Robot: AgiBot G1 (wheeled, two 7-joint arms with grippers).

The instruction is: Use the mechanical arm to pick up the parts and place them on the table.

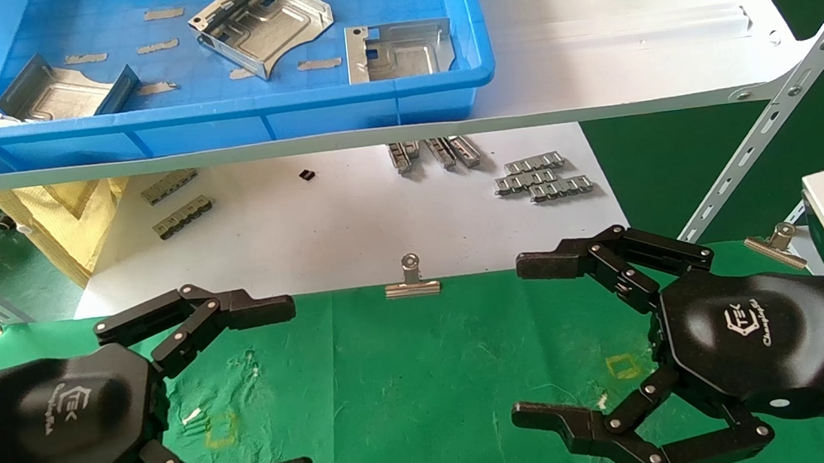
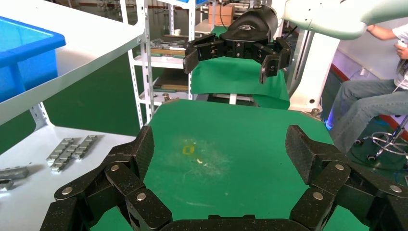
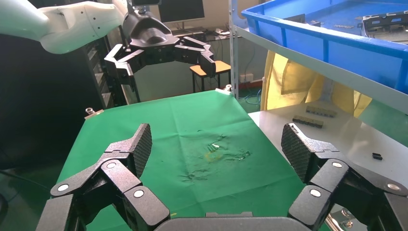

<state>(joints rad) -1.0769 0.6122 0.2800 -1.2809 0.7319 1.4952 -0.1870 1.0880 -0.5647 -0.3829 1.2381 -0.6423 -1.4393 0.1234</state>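
Three silvery sheet-metal parts lie in the blue tray (image 1: pixel 220 121) on the upper shelf: one at the left (image 1: pixel 58 91), one in the middle (image 1: pixel 260 23), one at the right (image 1: pixel 398 50). The green cloth table (image 1: pixel 426 381) holds no part. My left gripper (image 1: pixel 295 386) hovers over the table's left side, open and empty; its own view (image 2: pixel 219 154) shows only cloth between the fingers. My right gripper (image 1: pixel 525 341) hovers over the right side, open and empty (image 3: pixel 216 149). Each faces the other across the table.
The tray sits on a white shelf board (image 1: pixel 629 52) above and behind the table. A lower white surface holds grey clip strips (image 1: pixel 543 177). Binder clips (image 1: pixel 411 281) pin the cloth's far edge. A slanted shelf bracket (image 1: pixel 786 112) stands at the right. A person (image 2: pixel 375 106) sits nearby.
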